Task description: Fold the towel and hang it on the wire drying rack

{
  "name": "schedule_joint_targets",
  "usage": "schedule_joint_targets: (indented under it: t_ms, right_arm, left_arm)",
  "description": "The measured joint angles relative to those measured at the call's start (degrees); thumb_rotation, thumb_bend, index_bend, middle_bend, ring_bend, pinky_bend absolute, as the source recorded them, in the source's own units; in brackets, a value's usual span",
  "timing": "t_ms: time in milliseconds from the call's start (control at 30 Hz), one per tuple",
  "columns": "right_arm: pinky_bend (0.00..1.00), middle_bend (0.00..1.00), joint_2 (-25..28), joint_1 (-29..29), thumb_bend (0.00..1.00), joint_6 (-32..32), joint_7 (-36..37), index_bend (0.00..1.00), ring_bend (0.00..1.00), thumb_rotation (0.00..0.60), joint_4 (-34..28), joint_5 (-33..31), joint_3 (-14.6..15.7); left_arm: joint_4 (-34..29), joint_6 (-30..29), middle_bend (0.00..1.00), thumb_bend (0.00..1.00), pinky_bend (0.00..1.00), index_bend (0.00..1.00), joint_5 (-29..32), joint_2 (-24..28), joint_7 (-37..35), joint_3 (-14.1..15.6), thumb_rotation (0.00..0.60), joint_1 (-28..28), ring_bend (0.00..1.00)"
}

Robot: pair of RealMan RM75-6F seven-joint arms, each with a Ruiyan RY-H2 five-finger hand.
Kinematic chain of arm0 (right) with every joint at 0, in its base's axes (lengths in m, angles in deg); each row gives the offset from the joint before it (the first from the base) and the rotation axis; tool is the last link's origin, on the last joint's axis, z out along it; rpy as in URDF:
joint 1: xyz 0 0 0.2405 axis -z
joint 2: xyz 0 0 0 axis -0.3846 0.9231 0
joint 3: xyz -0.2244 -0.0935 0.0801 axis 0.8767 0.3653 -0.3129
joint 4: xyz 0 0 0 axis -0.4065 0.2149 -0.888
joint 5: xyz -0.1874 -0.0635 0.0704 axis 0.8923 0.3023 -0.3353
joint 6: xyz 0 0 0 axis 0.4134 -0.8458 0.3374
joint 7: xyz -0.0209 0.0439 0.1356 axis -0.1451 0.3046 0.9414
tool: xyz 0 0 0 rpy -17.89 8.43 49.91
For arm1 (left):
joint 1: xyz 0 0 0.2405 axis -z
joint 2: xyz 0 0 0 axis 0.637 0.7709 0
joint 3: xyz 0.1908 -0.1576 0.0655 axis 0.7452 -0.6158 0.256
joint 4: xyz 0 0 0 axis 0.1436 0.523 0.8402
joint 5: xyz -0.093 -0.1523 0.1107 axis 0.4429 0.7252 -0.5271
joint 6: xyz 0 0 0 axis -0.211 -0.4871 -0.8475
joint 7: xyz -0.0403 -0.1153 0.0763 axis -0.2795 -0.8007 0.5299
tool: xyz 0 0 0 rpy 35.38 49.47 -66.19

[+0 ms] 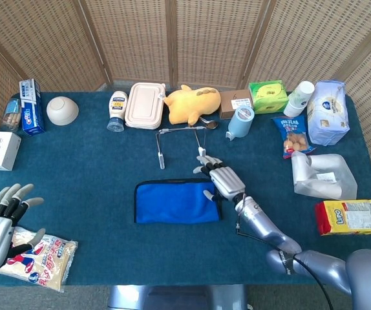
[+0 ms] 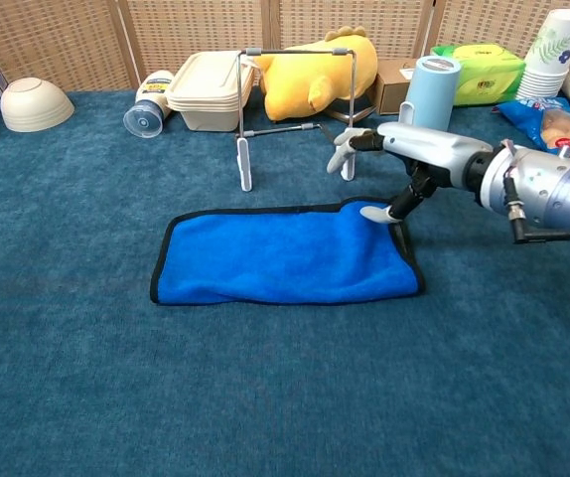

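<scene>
Plush toy point(image 2: 310, 70) behind rack point(image 2: 295, 109).

Folded blue towel point(image 2: 285, 253) lies flat mid-surface point(image 1: 88, 161). Wire drying rack point(image 2: 295, 109) stands just behind it, toward the far edge. Right hand point(image 2: 389, 169) over the towel's far right corner. Left hand point(image 1: 1, 223) at the near left corner, beside a packet of gloves. Yellow plush toy point(image 1: 192, 103) behind the rack.

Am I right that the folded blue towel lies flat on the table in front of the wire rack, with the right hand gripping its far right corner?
Not quite: the right hand has its fingers spread above the towel and grips nothing, as the chest view shows. The towel does lie folded flat in front of the rack.
</scene>
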Motion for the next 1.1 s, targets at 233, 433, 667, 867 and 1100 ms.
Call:
schedule_joint_targets:
  t_ms: [233, 433, 667, 867, 1100]
  right_arm:
    - [0.00, 0.04, 3.12, 1.85, 0.37, -2.20, -1.84, 0.19, 0.00, 0.600, -5.31, -0.15, 0.47]
    - [0.00, 0.04, 7.01, 4.27, 0.37, -4.59, -4.22, 0.18, 0.00, 0.600, -11.23, -1.12, 0.89]
    - [0.00, 0.04, 13.32, 8.10, 0.37, -7.92, -8.51, 0.19, 0.00, 0.600, -20.84, -3.35, 1.71]
    - [0.00, 0.04, 17.99, 11.49, 0.37, -11.42, -11.69, 0.19, 0.00, 0.600, -27.31, -4.63, 2.62]
    - [0.00, 0.04, 21.44, 14.75, 0.37, -15.53, -13.93, 0.18, 0.00, 0.600, -32.05, -5.22, 3.16]
  left_arm:
    - [1.12, 2.24, 0.13, 0.37, 0.00, 0.26, -1.67, -0.18, 2.71, 0.10, 0.600, 1.52, 0.00]
    - [3.65, 4.43, 0.15, 0.37, 0.00, 0.28, -2.97, -0.71, 6.03, -0.02, 0.600, 3.21, 0.00]
    - [9.69, 6.27, 0.18, 0.37, 0.00, 0.30, -4.68, -3.42, 7.21, -0.85, 0.600, 5.93, 0.00]
    - [15.64, 7.88, 0.19, 0.37, 0.00, 0.33, -7.10, -5.55, 5.35, -1.66, 0.600, 9.36, 0.00]
    - [24.01, 8.95, 0.15, 0.37, 0.00, 0.31, -10.76, -8.79, 2.26, -2.32, 0.600, 13.94, 0.00]
